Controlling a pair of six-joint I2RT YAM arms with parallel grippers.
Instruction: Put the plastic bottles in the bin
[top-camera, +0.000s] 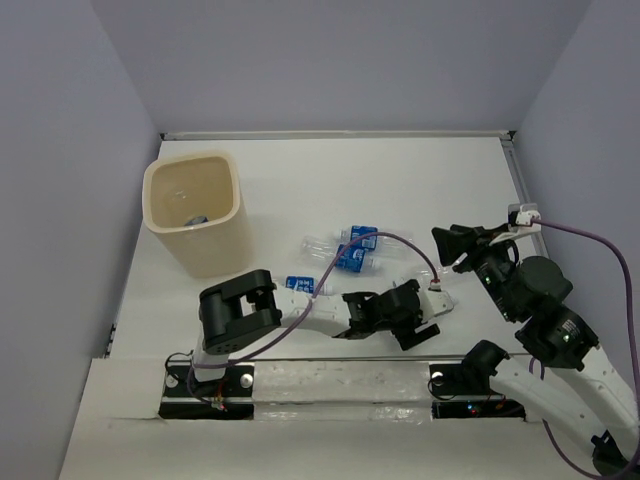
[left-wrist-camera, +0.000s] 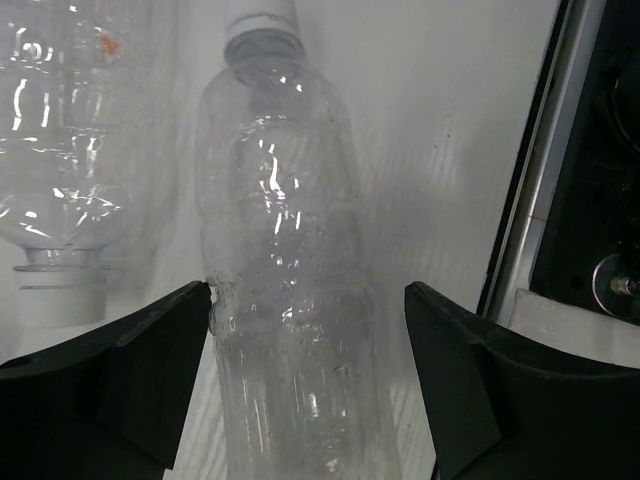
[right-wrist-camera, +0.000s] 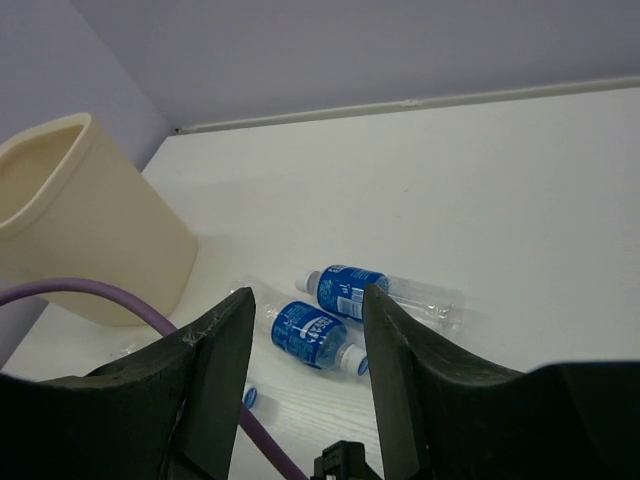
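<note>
1. Your left gripper (left-wrist-camera: 305, 310) has its fingers (left-wrist-camera: 120, 370) spread open around a clear unlabelled crinkly plastic bottle with a white cap (left-wrist-camera: 285, 280). The bottle lies on the white surface (top-camera: 400, 180). One finger looks to be touching it and the other is apart from it.
2. Risk: closing unevenly probably shoves the round, slick bottle sideways, so it could roll or pop out. Thin plastic also buckles under a hard squeeze.
3. Risk: a second clear bottle (left-wrist-camera: 60, 150) lies just beside it, cap toward the camera, and a drifting finger could knock it.
4. Risk: the surface's rail edge (left-wrist-camera: 535, 200) is close on the other side, so a bottle that escapes may roll against it.
5. Your right gripper (right-wrist-camera: 307, 300) has its fingers open and holds nothing. It looks at two blue-labelled clear bottles (right-wrist-camera: 315, 335) lying near each other.
6. Risk: those bottles lie between the grasp and the bin, so a low carry could scatter them.
7. The cream-beige plastic bin with the rounded-square rim (top-camera: 150, 200) stands upright at far left, well apart from the grasp.
8. Inside the bin there is a small dark-bluish item on the bottom (top-camera: 195, 218), likely a bottle, but you can't tell for sure.
</note>
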